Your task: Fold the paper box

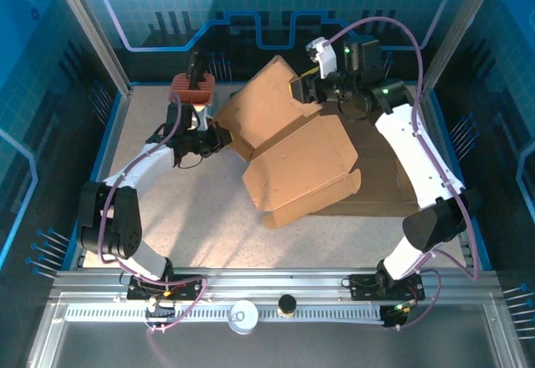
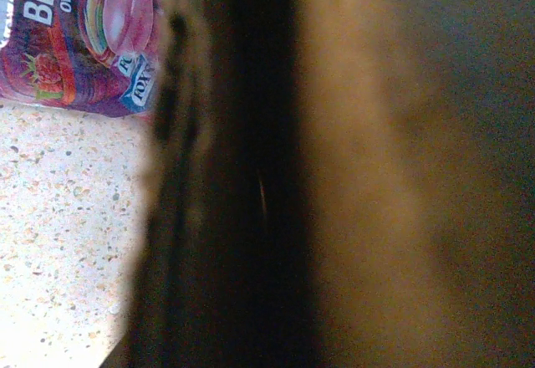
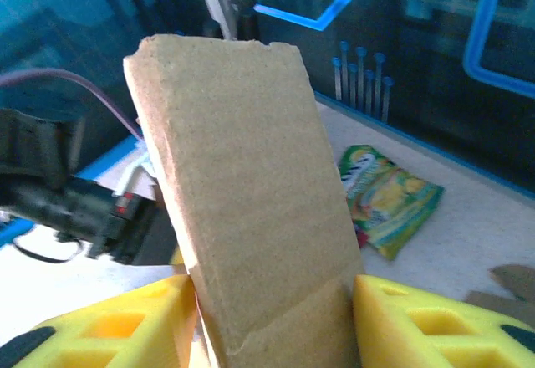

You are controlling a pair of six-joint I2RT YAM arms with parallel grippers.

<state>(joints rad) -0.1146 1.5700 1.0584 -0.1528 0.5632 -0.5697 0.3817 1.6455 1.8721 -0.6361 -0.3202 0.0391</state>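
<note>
Cardboard buckles easily — the half-formed paper box (image 1: 297, 163) lies mid-way across the table (image 1: 192, 217), left gripper (image 1: 216, 138) pinched shut on its left wall, right gripper (image 1: 303, 90) part open around the edges of a raised flap (image 3: 242, 192), so more squeeze could bow that flap or crease it wrongly.

Paper box (image 1: 292, 155): one. Left claw (image 1: 219, 136), right claw (image 3: 276, 318): two. Berry packet (image 2: 84, 42), green packet (image 3: 386, 201): two.
</note>
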